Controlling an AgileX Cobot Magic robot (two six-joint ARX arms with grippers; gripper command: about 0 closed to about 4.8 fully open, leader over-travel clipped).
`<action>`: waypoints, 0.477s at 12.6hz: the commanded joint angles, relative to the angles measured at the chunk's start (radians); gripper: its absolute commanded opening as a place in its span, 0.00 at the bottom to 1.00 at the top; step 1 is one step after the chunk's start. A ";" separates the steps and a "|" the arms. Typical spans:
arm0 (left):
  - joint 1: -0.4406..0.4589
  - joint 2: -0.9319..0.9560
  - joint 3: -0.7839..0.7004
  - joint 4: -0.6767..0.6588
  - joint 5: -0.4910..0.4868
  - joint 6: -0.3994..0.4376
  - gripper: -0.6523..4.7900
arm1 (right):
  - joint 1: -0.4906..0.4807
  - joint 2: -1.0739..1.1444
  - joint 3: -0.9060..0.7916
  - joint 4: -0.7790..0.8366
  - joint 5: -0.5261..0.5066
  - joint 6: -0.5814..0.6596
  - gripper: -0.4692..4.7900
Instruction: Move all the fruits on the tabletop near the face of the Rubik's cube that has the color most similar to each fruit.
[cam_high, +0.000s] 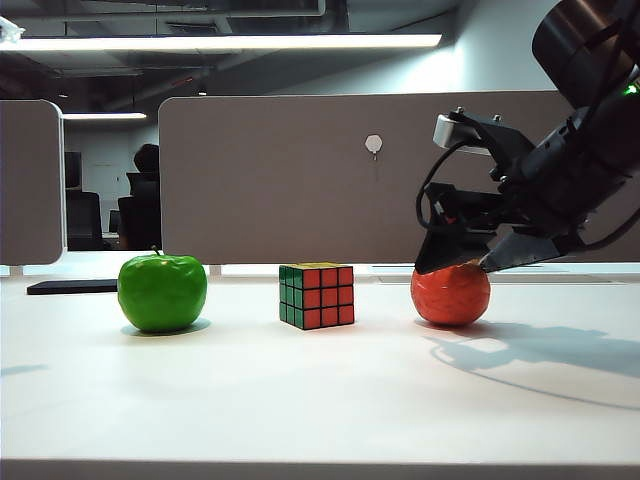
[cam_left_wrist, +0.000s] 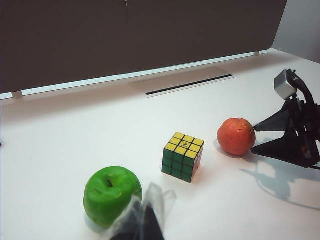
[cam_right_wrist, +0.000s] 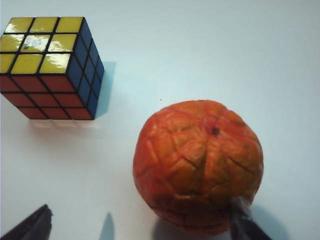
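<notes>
Now the right gripper (cam_high: 462, 268) hangs wide open around the top of the orange fruit (cam_high: 451, 294), holding nothing. Between that fruit and the green apple (cam_high: 162, 292) stands the cube (cam_high: 317, 295) on the white table (cam_high: 320, 400). The left gripper (cam_left_wrist: 142, 220) is closed and empty just beside the apple.

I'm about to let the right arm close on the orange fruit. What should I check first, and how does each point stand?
1. Right gripper open: ok.
2. Its fingers straddle the orange fruit: ok, one on each side in the right wrist view.
3. Fruit upright on the tabletop, apart from the Rubik's cube: ok.
4. Fingers low enough for a firm grip: cannot tell.
5. Left gripper shut, beside the green apple, away from the path: ok.
</notes>
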 joint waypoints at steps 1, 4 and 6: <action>-0.001 0.000 0.003 0.006 0.000 0.001 0.11 | 0.000 -0.004 0.004 0.042 -0.033 0.005 0.96; -0.001 0.000 0.003 0.002 0.000 0.001 0.11 | 0.000 -0.004 0.004 0.033 -0.144 0.005 0.96; -0.001 0.000 0.003 0.002 0.000 0.001 0.11 | 0.000 -0.005 0.004 0.012 -0.130 0.004 0.96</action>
